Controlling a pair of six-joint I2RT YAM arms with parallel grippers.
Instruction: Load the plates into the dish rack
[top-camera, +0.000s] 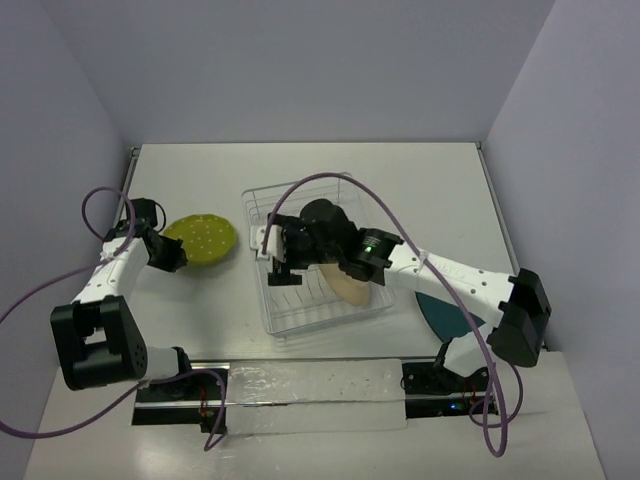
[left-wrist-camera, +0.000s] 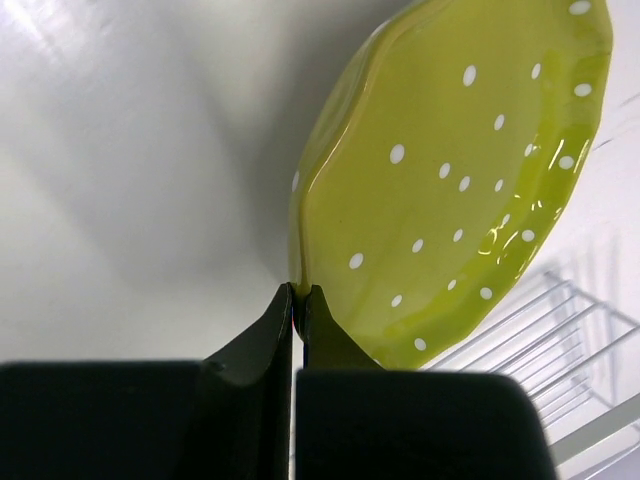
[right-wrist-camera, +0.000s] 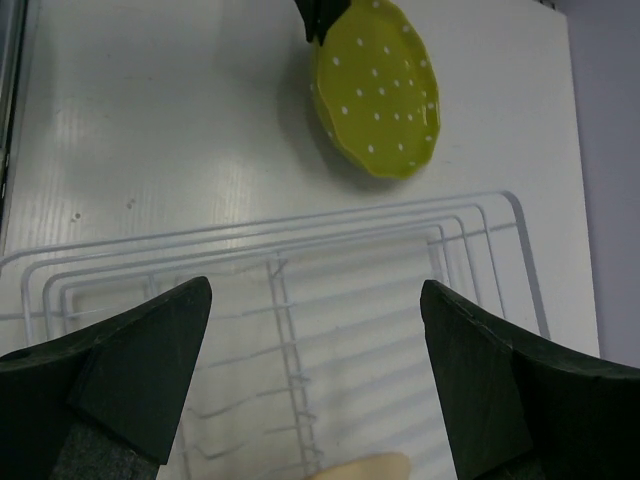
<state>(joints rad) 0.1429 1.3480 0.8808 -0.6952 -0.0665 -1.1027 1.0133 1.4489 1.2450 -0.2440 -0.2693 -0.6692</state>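
Left gripper (left-wrist-camera: 300, 296) is pinched tight on the rim of the yellow-green plate (top-camera: 205, 238), jaws almost meeting across the thin scalloped edge. That plate sits just beside the dish rack (top-camera: 300, 312), on its left, over the white table (top-camera: 420, 180) (whether any part of it is lifted clear cannot be told). Right gripper (right-wrist-camera: 315, 300) hangs above the rack's left end, fingers spread wide, nothing between them. Beige plate (top-camera: 352, 288) stands inside the rack, partly hidden by the right arm. Dark teal plate (top-camera: 445, 317) lies on the table right of the rack, partly under the same arm.
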